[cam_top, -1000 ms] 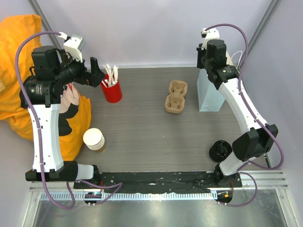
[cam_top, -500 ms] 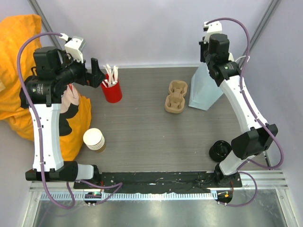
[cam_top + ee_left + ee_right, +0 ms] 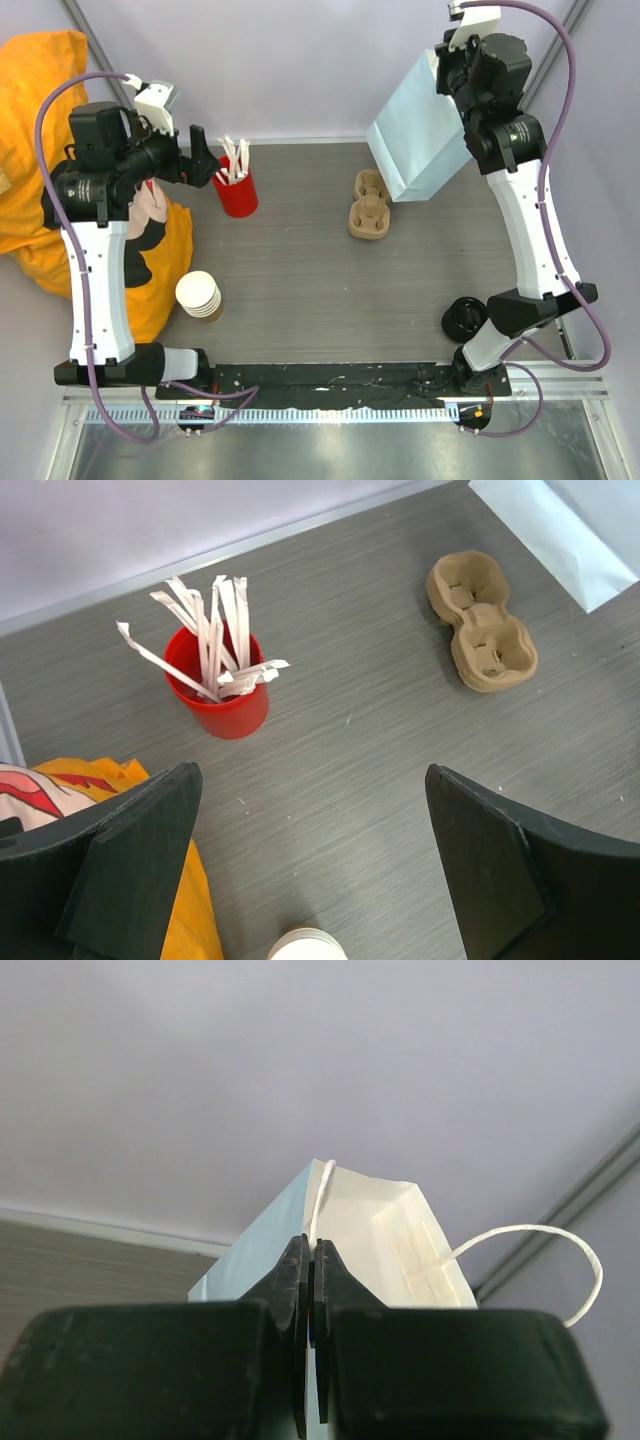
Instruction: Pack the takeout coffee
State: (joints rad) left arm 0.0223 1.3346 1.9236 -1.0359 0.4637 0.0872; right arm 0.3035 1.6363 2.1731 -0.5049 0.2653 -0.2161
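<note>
The right gripper (image 3: 312, 1245) is clenched: its two fingers press together on the top edge of the pale blue paper bag (image 3: 420, 130), where one white cord handle (image 3: 530, 1235) begins. The bag hangs tilted from it in the upper right of the top view, and its lower corner is near the cardboard cup carrier (image 3: 482, 635). The left gripper (image 3: 310, 780) is released, jaws wide apart and holding nothing, above the table in the upper left. Below it stands a red cup (image 3: 222, 695) full of white sticks. A stack of paper cups (image 3: 198, 296) stands at the lower left. The takeout coffee shows in no view, so I cannot tell where it is.
</note>
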